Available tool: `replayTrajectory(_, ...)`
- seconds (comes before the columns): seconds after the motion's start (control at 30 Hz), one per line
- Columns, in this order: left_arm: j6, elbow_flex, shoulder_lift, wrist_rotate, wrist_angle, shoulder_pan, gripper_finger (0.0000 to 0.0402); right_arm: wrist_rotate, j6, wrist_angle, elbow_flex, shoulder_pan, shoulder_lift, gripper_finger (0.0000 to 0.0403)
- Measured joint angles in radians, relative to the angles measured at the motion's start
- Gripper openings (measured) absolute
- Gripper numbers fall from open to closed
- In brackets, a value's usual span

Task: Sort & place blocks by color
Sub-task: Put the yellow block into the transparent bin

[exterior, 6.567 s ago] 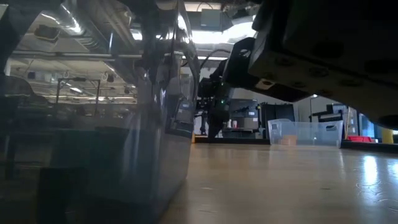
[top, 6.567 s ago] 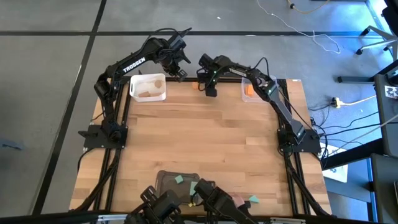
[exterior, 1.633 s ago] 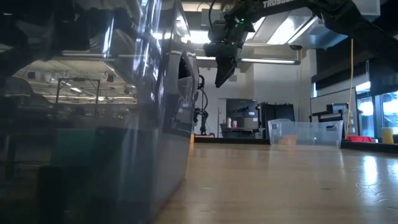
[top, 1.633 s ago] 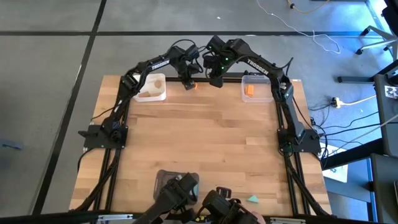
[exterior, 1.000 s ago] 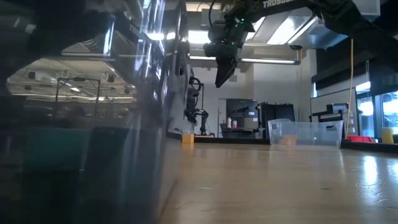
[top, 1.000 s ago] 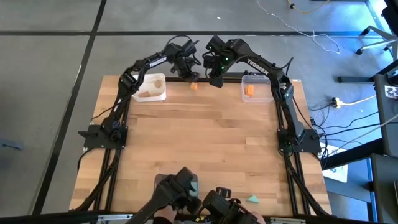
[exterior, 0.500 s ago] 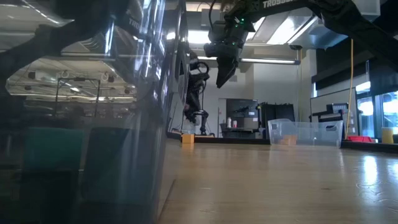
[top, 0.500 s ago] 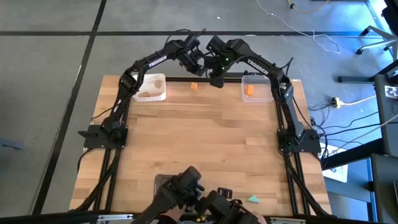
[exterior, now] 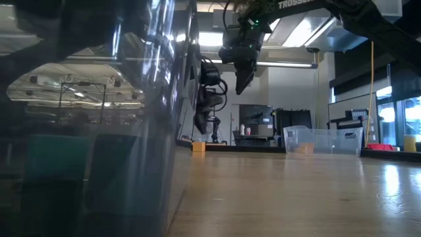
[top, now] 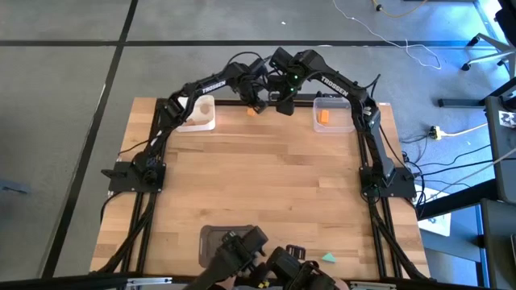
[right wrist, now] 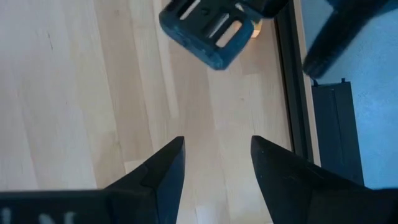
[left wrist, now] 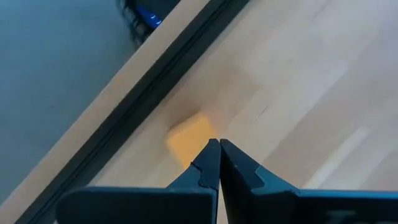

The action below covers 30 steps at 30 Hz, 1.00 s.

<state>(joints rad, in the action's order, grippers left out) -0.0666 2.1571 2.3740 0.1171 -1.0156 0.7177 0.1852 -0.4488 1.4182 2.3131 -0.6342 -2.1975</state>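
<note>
The left gripper (left wrist: 214, 144) has its two fingers pressed together, with nothing between them. It hangs in the air just above an orange block (left wrist: 188, 138), which sits alone on the wooden table (top: 266, 185) close to the dark far edge, near 12 o'clock. In the low view the orange block (exterior: 198, 146) rests flat on the table, and the left gripper (exterior: 200, 125) is above it, not touching.

The right gripper (right wrist: 214, 155) has its fingers wide apart and holds nothing. It is up high at 12 o'clock too, just beside the left one.

At about 1 o'clock stands a clear tray (top: 334, 113) with another orange block (top: 323, 118) inside. At about 11 o'clock a white tray (top: 196, 114) holds pale wood blocks (top: 201, 107). Down at 6 o'clock is a dark grey tray (top: 211, 238), and a teal-green block (top: 328, 258) lies on the table near it.
</note>
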Motion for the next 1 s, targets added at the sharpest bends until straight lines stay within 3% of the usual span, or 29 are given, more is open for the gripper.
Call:
replayTrajectory(0.5,0.027,0.0,0.0,-0.113,-0.225,0.101,0.0,0.001,0.003,0.0,0.0,0.0,0.0,0.0184)
replayTrajectory(0.73,0.039,0.0,-0.063,-0.012,-0.193,0.117,0.0,0.001,0.002,0.0,0.0,0.0,0.0,0.0184)
replayTrajectory(1.0,0.076,0.002,-0.087,0.058,-0.005,0.064,0.0,0.001,0.001,0.019,0.0,-0.006,0.0,0.0184)
